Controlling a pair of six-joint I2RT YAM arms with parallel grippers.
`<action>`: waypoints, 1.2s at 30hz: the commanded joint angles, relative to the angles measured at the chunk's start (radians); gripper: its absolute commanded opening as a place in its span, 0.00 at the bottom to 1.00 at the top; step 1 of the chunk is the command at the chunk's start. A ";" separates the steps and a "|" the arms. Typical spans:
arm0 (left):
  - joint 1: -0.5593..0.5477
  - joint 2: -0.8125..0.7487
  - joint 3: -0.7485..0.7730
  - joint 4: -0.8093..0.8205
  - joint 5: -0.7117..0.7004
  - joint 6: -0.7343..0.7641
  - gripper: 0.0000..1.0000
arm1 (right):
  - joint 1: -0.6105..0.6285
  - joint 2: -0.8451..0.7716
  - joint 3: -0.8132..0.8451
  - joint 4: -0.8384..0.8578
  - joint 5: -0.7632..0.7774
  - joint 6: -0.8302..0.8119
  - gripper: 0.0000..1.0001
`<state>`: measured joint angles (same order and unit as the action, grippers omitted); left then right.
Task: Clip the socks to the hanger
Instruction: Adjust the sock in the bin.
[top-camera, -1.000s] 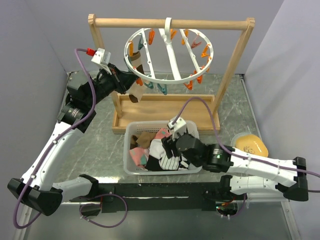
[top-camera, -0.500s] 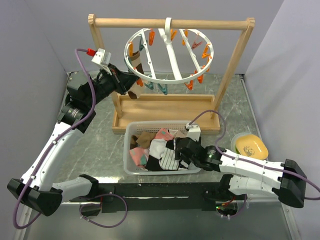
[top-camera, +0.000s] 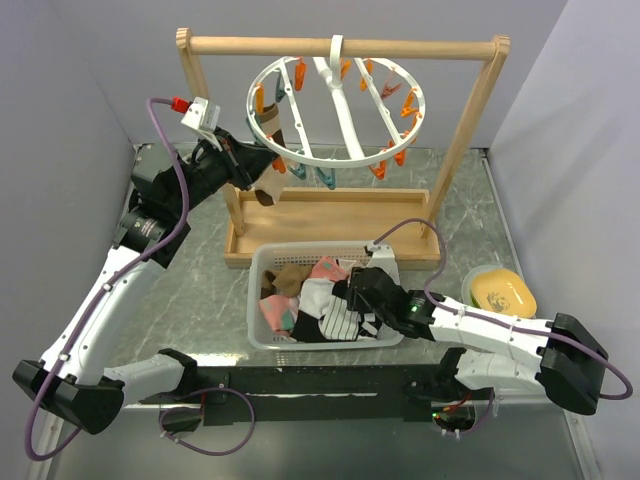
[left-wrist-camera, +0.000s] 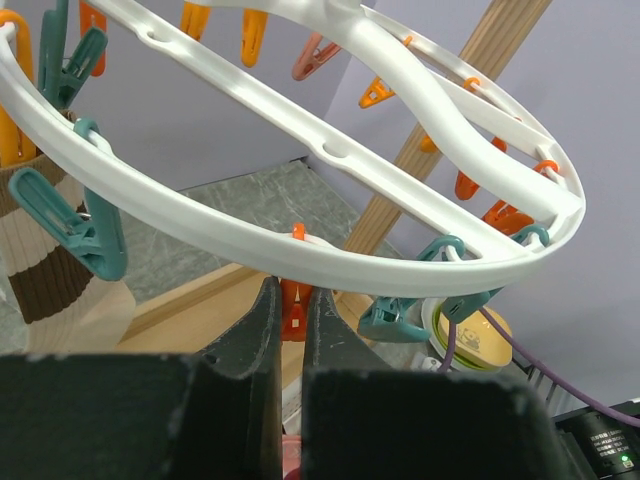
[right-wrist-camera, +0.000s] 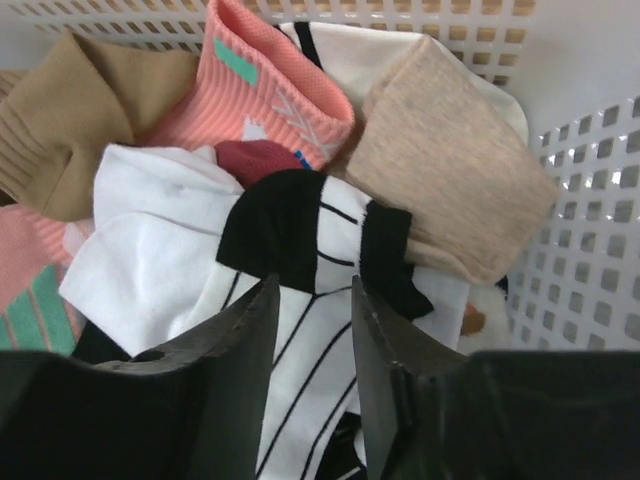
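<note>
The hanger, a white ring with orange and teal pegs, hangs from the wooden frame's crossbar. My left gripper is up at its left rim. In the left wrist view that gripper is shut on an orange peg just under the ring. A brown-and-cream striped sock hangs clipped beside it. The other socks lie piled in the white basket. My right gripper is down in the pile. Its jaws stand apart astride a black-and-white striped sock.
The wooden frame stands on a wooden tray base behind the basket. Pink, brown, beige and white socks surround the striped one. The basket wall is close on the right. A yellow dish sits right of the basket.
My right gripper has swung and dropped into the basket onto the striped sock, and its jaws have narrowed. The left gripper has kept hold of the peg.
</note>
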<state>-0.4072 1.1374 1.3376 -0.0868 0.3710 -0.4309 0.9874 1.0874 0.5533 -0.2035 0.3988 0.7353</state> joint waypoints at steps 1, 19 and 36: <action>-0.004 -0.036 0.006 0.024 0.017 -0.005 0.01 | -0.004 0.002 -0.003 0.067 0.035 -0.039 0.34; -0.004 -0.053 -0.008 0.027 0.022 0.001 0.01 | 0.013 0.126 0.187 -0.163 0.116 0.074 0.58; -0.002 -0.067 -0.022 0.030 0.025 0.001 0.01 | 0.000 0.279 0.298 -0.218 0.117 0.150 0.50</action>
<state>-0.4091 1.0992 1.3148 -0.0719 0.3782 -0.4309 0.9920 1.3594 0.8131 -0.4236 0.4721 0.8677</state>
